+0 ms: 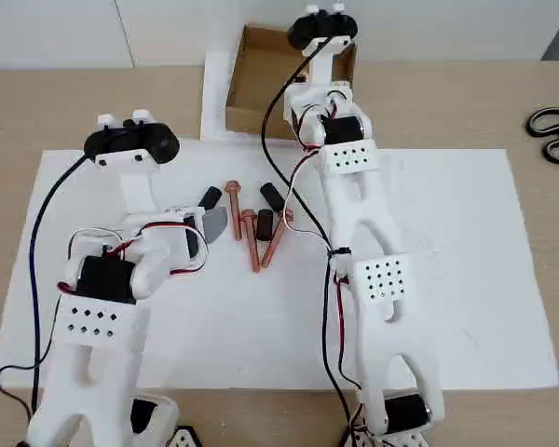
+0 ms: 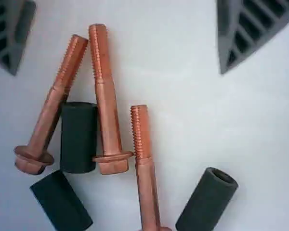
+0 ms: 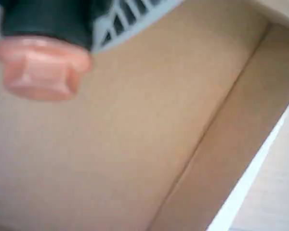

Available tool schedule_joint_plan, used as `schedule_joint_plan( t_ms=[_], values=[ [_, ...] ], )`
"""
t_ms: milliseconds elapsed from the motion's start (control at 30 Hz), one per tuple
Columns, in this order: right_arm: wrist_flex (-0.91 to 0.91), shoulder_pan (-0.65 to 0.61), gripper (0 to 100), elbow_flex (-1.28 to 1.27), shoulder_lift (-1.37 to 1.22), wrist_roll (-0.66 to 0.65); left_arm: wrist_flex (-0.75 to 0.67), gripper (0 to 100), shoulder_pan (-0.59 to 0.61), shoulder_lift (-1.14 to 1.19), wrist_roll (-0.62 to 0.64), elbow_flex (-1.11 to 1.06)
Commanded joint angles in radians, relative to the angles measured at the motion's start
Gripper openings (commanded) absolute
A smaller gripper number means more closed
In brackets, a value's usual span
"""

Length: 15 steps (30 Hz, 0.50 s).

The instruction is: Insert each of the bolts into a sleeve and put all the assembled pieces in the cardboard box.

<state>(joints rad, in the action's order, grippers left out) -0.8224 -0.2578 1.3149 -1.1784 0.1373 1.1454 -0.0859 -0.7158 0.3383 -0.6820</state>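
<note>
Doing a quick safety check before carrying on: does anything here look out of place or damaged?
Nothing looks damaged or spilled. Three bolts and three sleeves lie jumbled on the white sheet, as expected. Only the scissors at the edge of the table are unrelated to the job.

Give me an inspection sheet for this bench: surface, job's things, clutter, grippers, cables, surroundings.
Surface: white foam sheet on a wooden table.
Job's things: three bolts and three sleeves loose on the sheet, none joined; cardboard box just beyond the sheet's far edge; one assembled piece held above the box floor.
Clutter: scissors on the table beside the sheet.
Grippers: left gripper open above the loose parts; right gripper shut on the assembled piece.
Cables: black cables run along both arms.
Surroundings: white panelled surface beyond the table's far edge.
</note>
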Motion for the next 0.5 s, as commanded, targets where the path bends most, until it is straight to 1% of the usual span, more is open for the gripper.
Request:
schedule_joint_plan(
  t_ms=[0, 200, 467],
  values=[
    [-0.035, -0.007, 0.2, 0.075, 0.097, -0.006, -0.002, 26, 0.011, -0.021, -0.005, 0.004],
    [-0.11, -0.008, 0.2, 0.075, 0.193, -0.003, -0.003, 26, 0.011, -0.021, -0.005, 0.004],
    [-0.102, -0.022, 0.2, 0.075, 0.217, -0.006, -0.003, 26, 0.009, -0.021, -0.005, 0.004]
  ],
)
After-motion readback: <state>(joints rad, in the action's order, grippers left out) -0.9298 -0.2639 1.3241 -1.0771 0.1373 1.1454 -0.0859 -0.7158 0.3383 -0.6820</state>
